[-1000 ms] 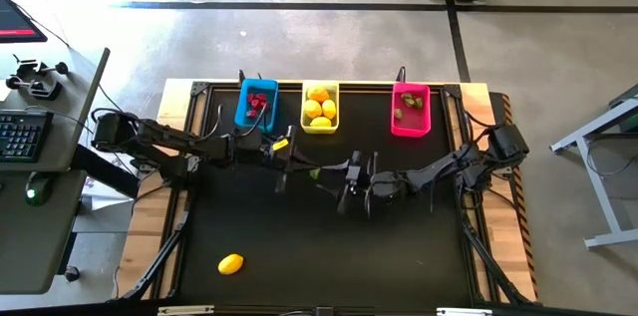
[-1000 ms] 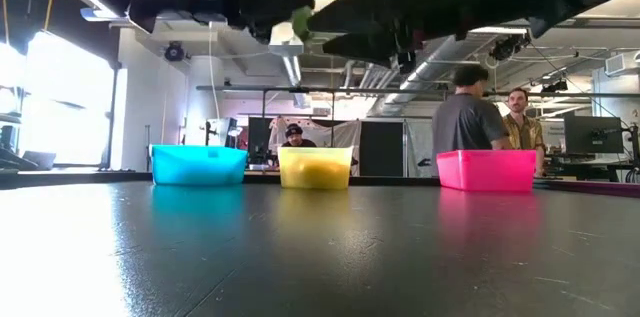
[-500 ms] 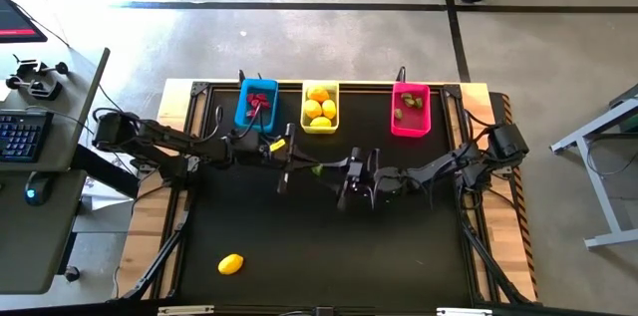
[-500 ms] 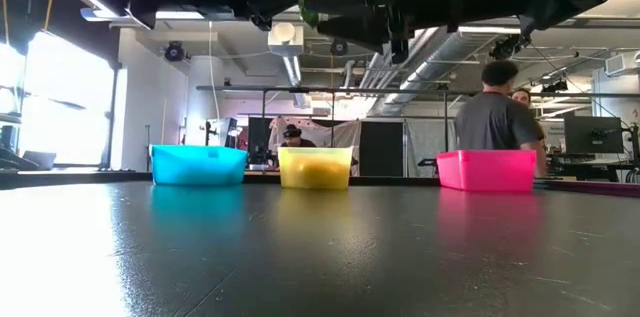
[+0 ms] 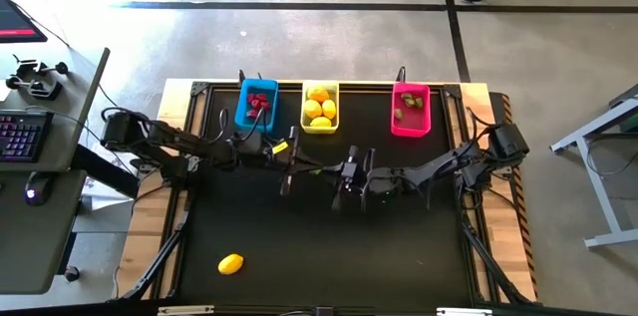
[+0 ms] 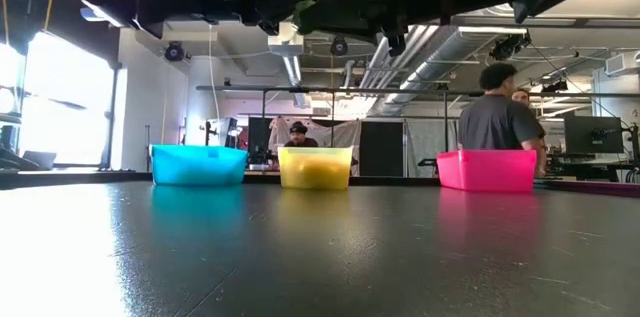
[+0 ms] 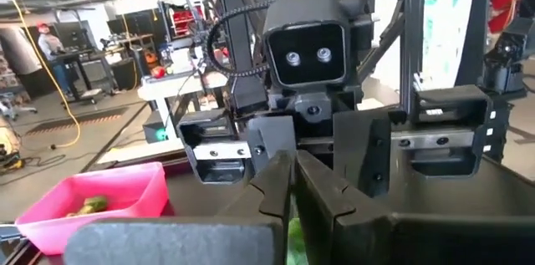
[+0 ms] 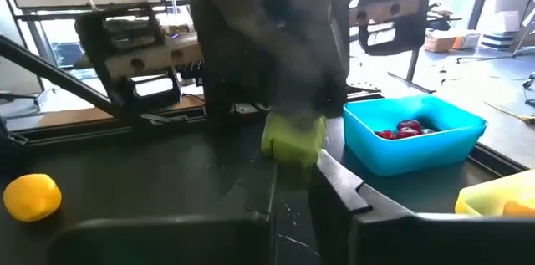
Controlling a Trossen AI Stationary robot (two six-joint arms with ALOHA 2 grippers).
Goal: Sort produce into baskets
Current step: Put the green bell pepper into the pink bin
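Two tools meet tip to tip above mid-table: the left tool (image 5: 311, 168) is clamped on a green piece (image 8: 292, 137), which the right tool (image 5: 334, 171) has nearly closed around. One lemon (image 5: 230, 263) lies on the table (image 5: 399, 246) well apart; the baskets (image 5: 320, 106) stand just beyond both tools.

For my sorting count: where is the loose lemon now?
In the high view the lemon lies alone on the black table, near its front-left corner, far from the three baskets.
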